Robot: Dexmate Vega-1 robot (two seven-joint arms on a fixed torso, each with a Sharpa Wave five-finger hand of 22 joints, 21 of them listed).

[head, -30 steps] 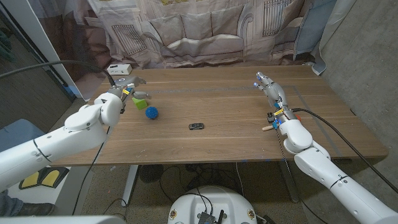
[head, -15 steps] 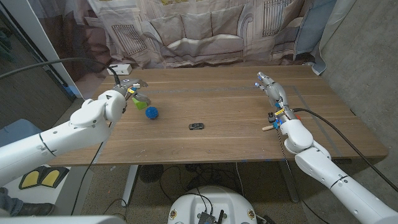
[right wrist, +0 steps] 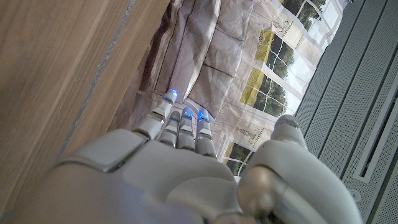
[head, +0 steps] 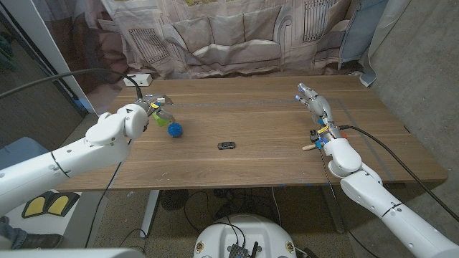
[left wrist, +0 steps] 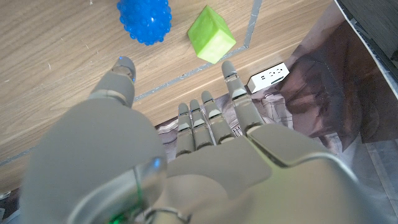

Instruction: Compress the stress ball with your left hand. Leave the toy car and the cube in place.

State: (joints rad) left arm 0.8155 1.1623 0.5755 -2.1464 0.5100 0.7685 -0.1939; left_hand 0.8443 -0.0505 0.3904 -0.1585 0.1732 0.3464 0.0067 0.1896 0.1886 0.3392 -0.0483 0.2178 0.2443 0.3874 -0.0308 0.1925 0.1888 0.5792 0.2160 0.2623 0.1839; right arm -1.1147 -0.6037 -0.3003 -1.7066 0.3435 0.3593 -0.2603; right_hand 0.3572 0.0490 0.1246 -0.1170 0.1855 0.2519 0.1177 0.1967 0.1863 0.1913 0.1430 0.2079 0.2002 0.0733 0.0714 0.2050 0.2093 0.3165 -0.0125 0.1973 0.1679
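The blue spiky stress ball (head: 175, 130) lies on the wooden table (head: 265, 122), left of the middle. A green cube (head: 163, 120) sits just beyond it, partly covered by my left hand (head: 154, 104). That hand hovers above the cube with its fingers spread and nothing in them. In the left wrist view the ball (left wrist: 144, 22) and the cube (left wrist: 212, 35) lie past the fingers (left wrist: 199, 121) of my left hand (left wrist: 186, 162). A small dark toy car (head: 226, 145) stands mid-table. My right hand (head: 313, 97) is at the right, its fingers straight and holding nothing; the right wrist view shows the right hand (right wrist: 186, 174) too.
A white power strip (head: 138, 79) lies at the table's far left corner, also seen as the white power strip (left wrist: 268, 76) beyond the cube. A printed curtain (head: 237, 36) hangs behind the table. A black cable (head: 387, 150) runs along the right arm.
My left hand and arm have moved a little to the right, over the green cube and closer to the ball. The ball, cube, car and right hand have stayed put.
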